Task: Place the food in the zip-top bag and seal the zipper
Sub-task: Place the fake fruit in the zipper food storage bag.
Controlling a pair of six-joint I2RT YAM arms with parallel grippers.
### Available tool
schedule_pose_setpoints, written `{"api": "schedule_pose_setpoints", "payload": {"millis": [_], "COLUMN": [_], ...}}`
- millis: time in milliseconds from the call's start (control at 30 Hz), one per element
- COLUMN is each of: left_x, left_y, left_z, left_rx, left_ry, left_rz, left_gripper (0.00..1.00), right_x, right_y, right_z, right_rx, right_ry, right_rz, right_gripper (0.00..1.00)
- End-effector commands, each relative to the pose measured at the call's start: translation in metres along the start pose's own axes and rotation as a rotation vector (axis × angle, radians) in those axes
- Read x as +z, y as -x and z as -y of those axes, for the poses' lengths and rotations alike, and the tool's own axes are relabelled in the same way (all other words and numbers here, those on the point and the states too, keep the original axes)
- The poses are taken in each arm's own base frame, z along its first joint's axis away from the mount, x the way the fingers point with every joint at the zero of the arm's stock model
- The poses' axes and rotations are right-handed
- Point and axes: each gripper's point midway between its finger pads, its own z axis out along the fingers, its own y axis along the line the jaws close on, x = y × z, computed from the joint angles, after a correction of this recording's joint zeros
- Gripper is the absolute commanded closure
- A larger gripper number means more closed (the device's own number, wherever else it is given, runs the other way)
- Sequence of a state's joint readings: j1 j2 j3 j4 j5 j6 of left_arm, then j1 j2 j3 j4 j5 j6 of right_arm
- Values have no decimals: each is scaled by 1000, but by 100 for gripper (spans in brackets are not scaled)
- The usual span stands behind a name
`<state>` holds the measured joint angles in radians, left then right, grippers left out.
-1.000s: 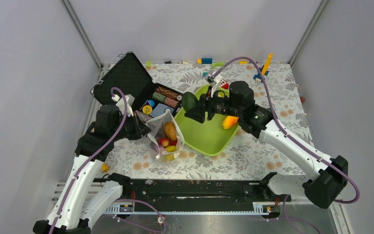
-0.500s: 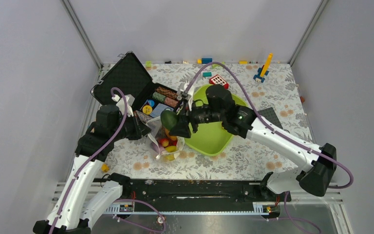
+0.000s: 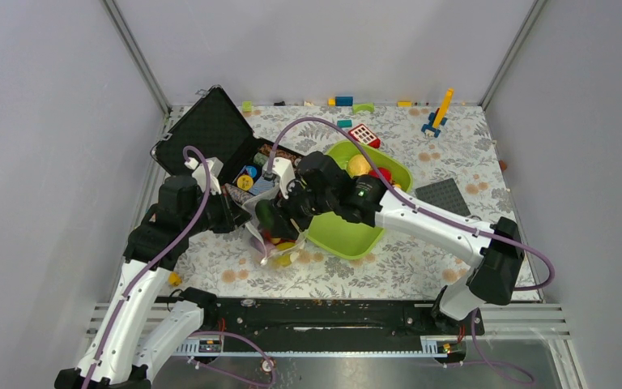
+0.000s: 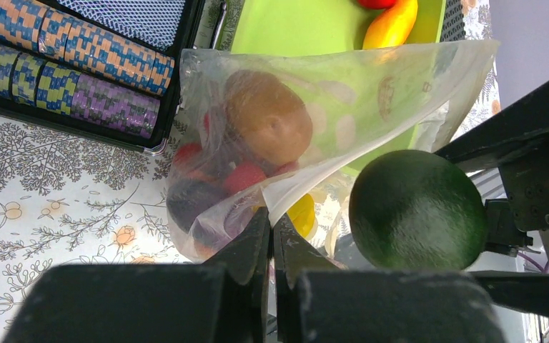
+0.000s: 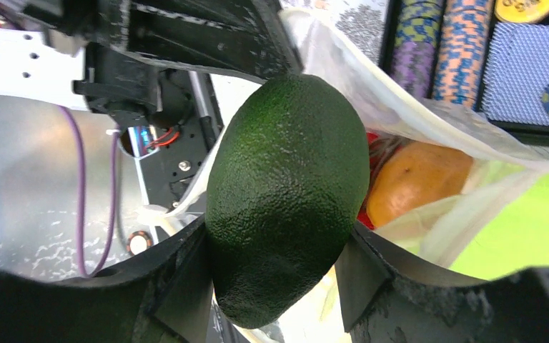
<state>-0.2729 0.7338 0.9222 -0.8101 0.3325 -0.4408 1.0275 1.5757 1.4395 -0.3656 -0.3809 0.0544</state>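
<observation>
Your right gripper (image 3: 279,215) is clamped on the dark avocado (image 3: 265,213), with one finger on each flank in the right wrist view (image 5: 286,196). It holds the avocado against the open edge of the zip-top bag (image 3: 274,241). I cannot tell whether the avocado is past the mouth. Your left gripper (image 4: 271,236) is pinched nearly flat on a fold of the bag's clear plastic, lifting that side off the tabletop (image 3: 389,263).

Inside the bag lie an orange-brown fruit (image 4: 268,118), red strawberries (image 4: 246,175) and a dark purple piece (image 4: 186,204). A yellowish ball (image 4: 302,213) sits low, near the left gripper's tips.

The bag is hemmed in. The lime-green tray (image 3: 344,235) touches its right side and holds an orange mango (image 3: 359,164) and a red piece (image 3: 383,175). The open black case (image 3: 210,134) with its rows of striped poker chips (image 4: 78,68) sits just behind the bag on the left. Both arms crowd over the bag, so from above most of it is hidden.

Well beyond the bag are a red-and-white block (image 3: 364,134), a dark studded plate (image 3: 443,197) and a blue-and-orange toy (image 3: 439,113).
</observation>
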Motion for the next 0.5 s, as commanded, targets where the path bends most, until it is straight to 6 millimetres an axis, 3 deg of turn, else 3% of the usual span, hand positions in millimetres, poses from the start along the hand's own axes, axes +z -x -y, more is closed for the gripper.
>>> {"api": "schedule_pose_setpoints", "payload": {"millis": [0,233,467], "left_x": [-1,-1,-1], "left_y": [13,14,14], "left_z": [4,3,3], "left_rx": [34,32,29], "left_ry": [-19,-18,-15], "left_rz": [59,60,61], "left_gripper": [100,100,100], "right_x": [-10,-15,-18], "right_y": [13,15,17], "right_z": [14,15,17], "right_rx": [-32,-24,-20], "right_ry": [-112,-134,-153], "right_rz": [24,36,45], "right_gripper": [39,27,24]}}
